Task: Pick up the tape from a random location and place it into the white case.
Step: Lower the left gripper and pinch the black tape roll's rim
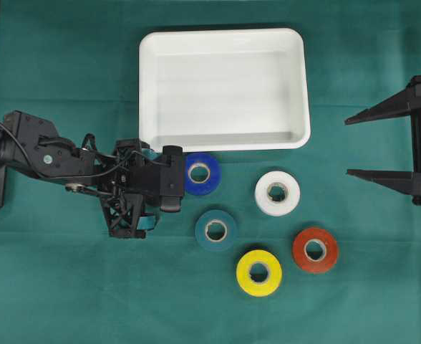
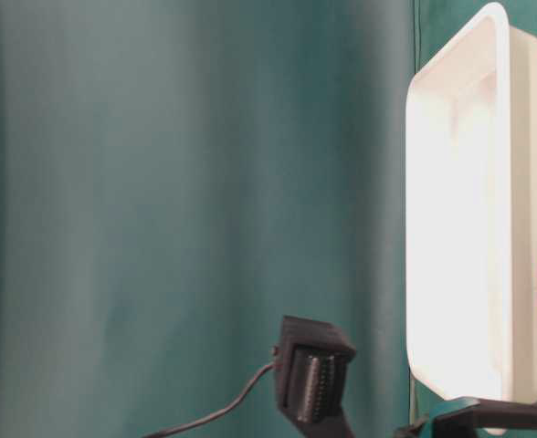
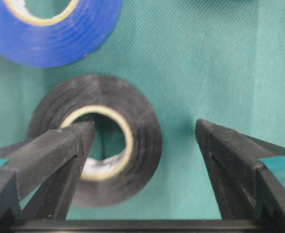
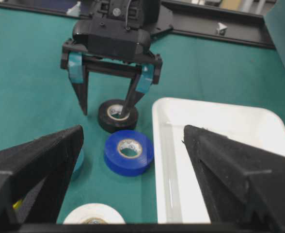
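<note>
The left gripper [image 3: 142,141], jaws wide, straddled the black tape roll's [image 3: 133,145] wall, one finger [image 3: 67,145] over its core.

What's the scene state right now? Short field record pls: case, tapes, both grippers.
white case: on the green cloth, nothing inside
black tape: flat on cloth beside the blue tape, hidden under the arm in the overhead view
other rolls: teal tape, white tape, yellow tape, red tape, all loose on cloth outside the case
left gripper: open, pointing down over the black tape, one finger at the core, one outside
right gripper: open, holding nothing
</note>
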Robot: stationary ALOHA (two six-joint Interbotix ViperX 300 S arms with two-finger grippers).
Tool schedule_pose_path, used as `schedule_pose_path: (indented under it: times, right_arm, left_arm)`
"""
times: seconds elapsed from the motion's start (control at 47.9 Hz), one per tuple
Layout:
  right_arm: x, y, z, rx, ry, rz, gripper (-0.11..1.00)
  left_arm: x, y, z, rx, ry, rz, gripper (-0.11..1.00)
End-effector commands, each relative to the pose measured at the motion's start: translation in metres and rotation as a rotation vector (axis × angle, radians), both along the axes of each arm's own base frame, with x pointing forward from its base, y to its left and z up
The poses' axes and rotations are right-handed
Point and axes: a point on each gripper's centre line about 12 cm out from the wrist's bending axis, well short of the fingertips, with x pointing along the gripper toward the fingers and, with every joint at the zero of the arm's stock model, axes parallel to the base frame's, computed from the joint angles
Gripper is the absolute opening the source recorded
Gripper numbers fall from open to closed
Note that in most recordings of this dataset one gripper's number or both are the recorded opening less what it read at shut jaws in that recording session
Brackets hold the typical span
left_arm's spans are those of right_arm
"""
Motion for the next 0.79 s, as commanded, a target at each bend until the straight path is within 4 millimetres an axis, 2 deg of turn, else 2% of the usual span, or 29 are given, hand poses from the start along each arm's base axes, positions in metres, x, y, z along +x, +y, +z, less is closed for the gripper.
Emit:
schedule_pose_path:
  times: [0.0, 0.251, 0.334, 0.501, 0.585, 0.773]
  right_arm:
    - [0.0030, -0.0003, 0.0068, -0.002, -0.015, -0.001, 0.92]
    - [0.0030, -0.0003, 0.0068, -0.002, -0.015, -0.001, 0.92]
    - [0.0030, -0.0003, 0.0070, -0.002, -0.017, -0.001, 0.92]
    - [0.0030, -0.0003, 0.0068, -0.002, -0.015, -0.001, 0.92]
    - [0.0030, -0.0003, 0.0068, -0.002, -0.015, -0.001, 0.92]
    - [0.0032, -0.0003, 0.0065, -0.002, -0.014, -0.001, 0.92]
  left_arm:
    - [0.0019, 0.0009, -0.0002, -0.003, -0.004, 0.009, 0.99]
    - [0.0004, 0.0006, -0.0012, -0.003, 0.003, 0.010, 0.97]
    - [0.0003, 0.0000, -0.0002, -0.004, 0.002, 0.010, 0.83]
    - [-0.0022, -0.0009, 0.0014, -0.002, 0.011, 0.003, 0.38]
    - [-0.0038, -0.0012, 0.0017, 0.001, 0.023, -0.003, 0.20]
    - [-0.0041, -0.0017, 0.0041, 0.001, 0.020, -0.004, 0.19]
